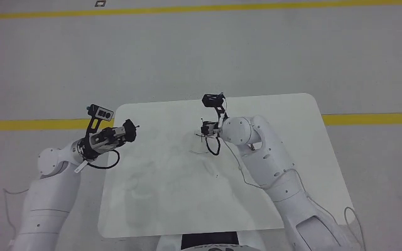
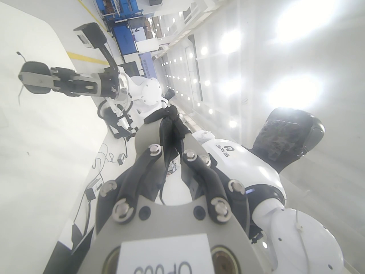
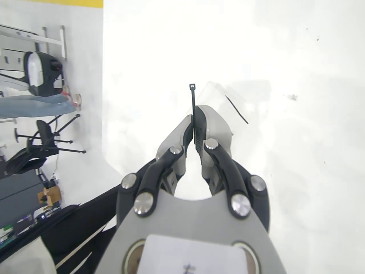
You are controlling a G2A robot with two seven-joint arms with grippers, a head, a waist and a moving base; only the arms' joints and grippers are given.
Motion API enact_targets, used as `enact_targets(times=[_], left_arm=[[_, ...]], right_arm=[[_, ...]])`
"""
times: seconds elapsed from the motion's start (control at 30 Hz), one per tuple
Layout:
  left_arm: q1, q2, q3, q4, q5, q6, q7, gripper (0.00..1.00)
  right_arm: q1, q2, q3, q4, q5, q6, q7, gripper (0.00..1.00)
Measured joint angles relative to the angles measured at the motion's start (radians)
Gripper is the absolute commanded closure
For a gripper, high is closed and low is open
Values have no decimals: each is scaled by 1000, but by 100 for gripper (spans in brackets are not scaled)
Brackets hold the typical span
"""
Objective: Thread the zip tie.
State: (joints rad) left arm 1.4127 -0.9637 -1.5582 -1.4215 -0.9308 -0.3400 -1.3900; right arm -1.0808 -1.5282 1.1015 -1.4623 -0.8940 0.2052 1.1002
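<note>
- Top view: the left tool (image 1: pixel 130 130) is hanging over the left edge of the white bench (image 1: pixel 157 201). The right tool (image 1: pixel 204 130) is hanging over the middle of the bench, and the two are standing well apart.
- Left wrist view: the fingers of the left tool (image 2: pixel 170 115) are pressing together at the tips, and I am seeing a small black thing sticking out from between them. Farther off, the right tool (image 2: pixel 30 78) is gripping the zip tie (image 2: pixel 18 54), whose ends are sticking out on both sides of it.
- Right wrist view: the right tool (image 3: pixel 195 115) is clamping the zip tie (image 3: pixel 193 98) between its pads, above the bench (image 3: pixel 256 44). The square head is pointing away from the tool. A thin black strip (image 3: pixel 236 109) is showing beside one finger; I cannot tell whether it belongs to the tie.
</note>
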Motion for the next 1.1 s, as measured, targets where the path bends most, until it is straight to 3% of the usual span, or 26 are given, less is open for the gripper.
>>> enact_targets(times=[0.37,0.5,0.7,0.9,1.1], left_arm=[[0,0,0,0,0,0,0,100],[0,0,0,0,0,0,0,100],[0,0,0,0,0,0,0,100],[0,0,0,0,0,0,0,100],[0,0,0,0,0,0,0,100]], right_arm=[[-23,2,17,-2,31,-10,-29,100],[-80,16,92,-27,148,-133,-127,100],[-79,33,168,-34,284,-320,-171,100],[-64,43,199,-5,418,-461,-219,100],[-56,45,206,11,445,-485,-243,100]])
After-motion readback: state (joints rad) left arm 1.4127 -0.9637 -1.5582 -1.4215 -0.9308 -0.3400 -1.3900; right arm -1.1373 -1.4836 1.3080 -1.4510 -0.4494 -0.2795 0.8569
